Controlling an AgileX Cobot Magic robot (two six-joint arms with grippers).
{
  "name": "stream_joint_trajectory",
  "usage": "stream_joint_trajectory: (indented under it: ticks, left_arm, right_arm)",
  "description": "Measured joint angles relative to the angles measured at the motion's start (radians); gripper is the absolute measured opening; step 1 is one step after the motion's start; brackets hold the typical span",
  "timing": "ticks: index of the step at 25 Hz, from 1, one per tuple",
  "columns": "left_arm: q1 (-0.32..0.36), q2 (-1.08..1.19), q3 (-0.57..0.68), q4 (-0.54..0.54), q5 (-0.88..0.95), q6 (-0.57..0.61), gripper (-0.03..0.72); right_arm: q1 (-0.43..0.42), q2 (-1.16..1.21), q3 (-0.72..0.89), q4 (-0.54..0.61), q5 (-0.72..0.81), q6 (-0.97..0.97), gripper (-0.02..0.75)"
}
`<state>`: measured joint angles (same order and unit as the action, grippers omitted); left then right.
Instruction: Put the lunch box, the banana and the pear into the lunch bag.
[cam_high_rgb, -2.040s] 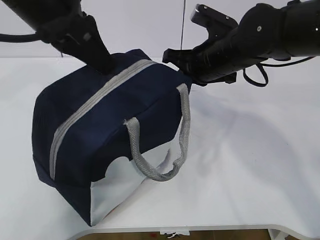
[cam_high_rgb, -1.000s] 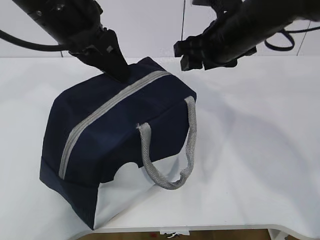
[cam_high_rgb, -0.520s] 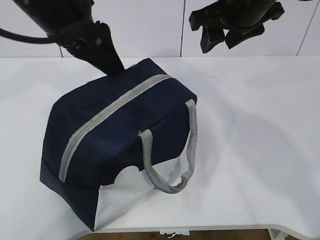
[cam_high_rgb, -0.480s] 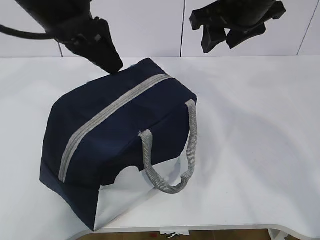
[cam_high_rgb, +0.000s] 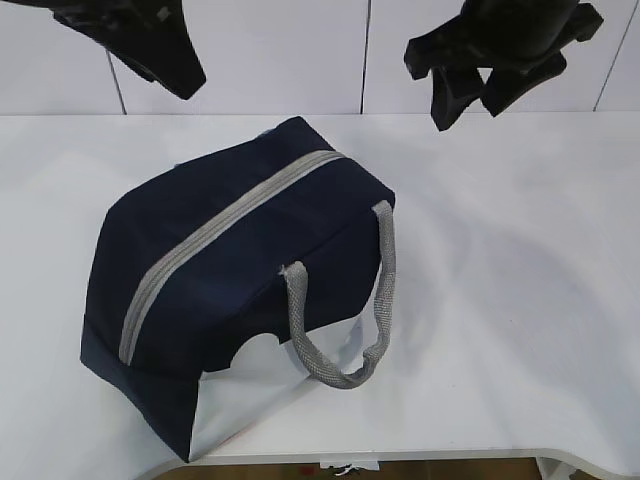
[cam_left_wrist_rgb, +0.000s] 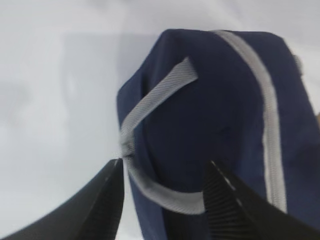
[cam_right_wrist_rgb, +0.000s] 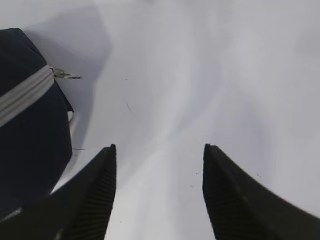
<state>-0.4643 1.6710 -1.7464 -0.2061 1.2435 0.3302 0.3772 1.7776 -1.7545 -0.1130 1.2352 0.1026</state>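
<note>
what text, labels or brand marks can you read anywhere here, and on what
None can be read in any view.
The lunch bag shows plain navy fabric, a grey zipper and white panels, no print or logo.
The table and both grippers are unmarked.

Lunch bag zipped along its top; contents hidden. Left gripper cut off by top edge in exterior view, fingers not separable there. Left wrist view blurred; bag runs off right and bottom edges. Ring pull tiny.
</note>
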Motion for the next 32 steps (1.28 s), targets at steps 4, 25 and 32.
stream_joint_trajectory:
  ticks: [4,25,32]
  left_arm:
    - [0.000,-0.036,0.000,0.094,0.001,-0.077,0.392]
    - [0.000,-0.665,0.303,0.191,0.024,-0.183,0.385]
    - [0.000,-0.867,0.369,0.167,0.024,-0.187,0.363]
  right_arm:
    - [-0.001,-0.002,-0.001,-0.009,0.004,-0.033,0.434]
    - [-0.001,-0.451,0.232,0.131,0.018,-0.041,0.434]
    - [-0.001,-0.645,0.359,0.172,0.020,-0.028,0.434]
